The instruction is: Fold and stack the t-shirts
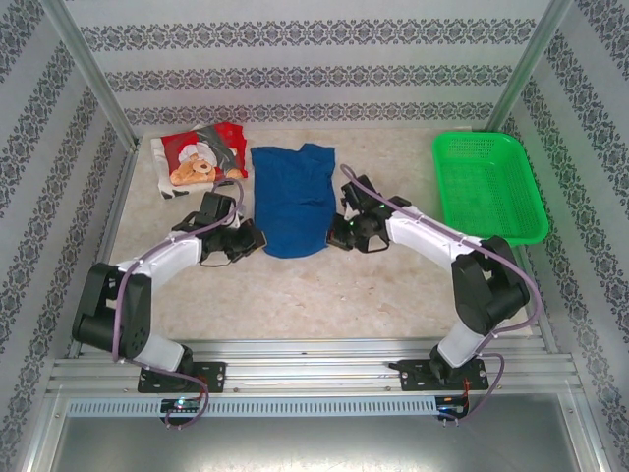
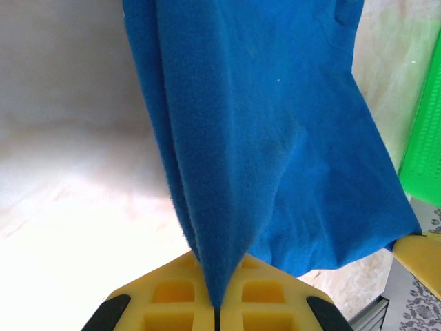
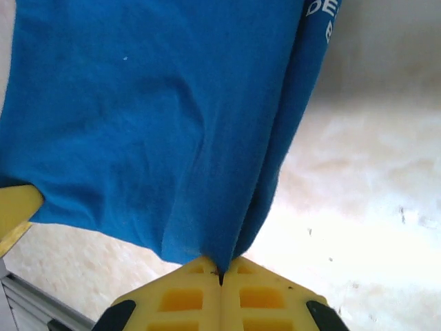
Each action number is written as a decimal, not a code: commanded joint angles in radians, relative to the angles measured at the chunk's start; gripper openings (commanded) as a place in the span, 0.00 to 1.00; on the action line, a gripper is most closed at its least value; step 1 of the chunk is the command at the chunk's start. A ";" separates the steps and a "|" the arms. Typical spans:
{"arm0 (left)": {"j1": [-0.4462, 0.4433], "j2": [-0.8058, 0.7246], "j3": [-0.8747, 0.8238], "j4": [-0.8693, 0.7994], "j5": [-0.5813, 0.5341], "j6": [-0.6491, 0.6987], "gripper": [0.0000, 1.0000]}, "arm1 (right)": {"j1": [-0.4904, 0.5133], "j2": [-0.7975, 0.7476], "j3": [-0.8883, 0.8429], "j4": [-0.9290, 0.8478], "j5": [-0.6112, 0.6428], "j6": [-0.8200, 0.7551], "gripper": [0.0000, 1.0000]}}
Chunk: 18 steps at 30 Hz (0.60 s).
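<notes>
In the top view the royal-blue t-shirt (image 1: 292,200) lies in the middle of the pale worktop (image 1: 324,295). It is folded lengthwise into a narrow strip that runs from the upper centre of the frame to just below centre. The left hand (image 1: 257,238) sits at the strip's lower left corner and the right hand (image 1: 334,234) at its lower right corner.

In the left wrist view the yellow fingers (image 2: 172,300) are pressed together with a fold of blue cloth pinched between them, the fabric rising from the bottom centre of the frame. In the right wrist view the right hand is likewise closed tight on the shirt's edge, and a bit of white lettering (image 3: 324,14) shows at the top right of the frame.

The red t-shirt (image 1: 200,159), with a teddy-bear print, lies folded at the upper left of the worktop, apart from the blue one. A green mesh basket (image 1: 488,185) stands at the upper right.
</notes>
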 commanded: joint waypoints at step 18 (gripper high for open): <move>-0.074 -0.739 -0.294 -0.431 -0.048 -0.197 0.00 | 0.345 -0.352 -0.221 -0.104 0.164 0.338 0.00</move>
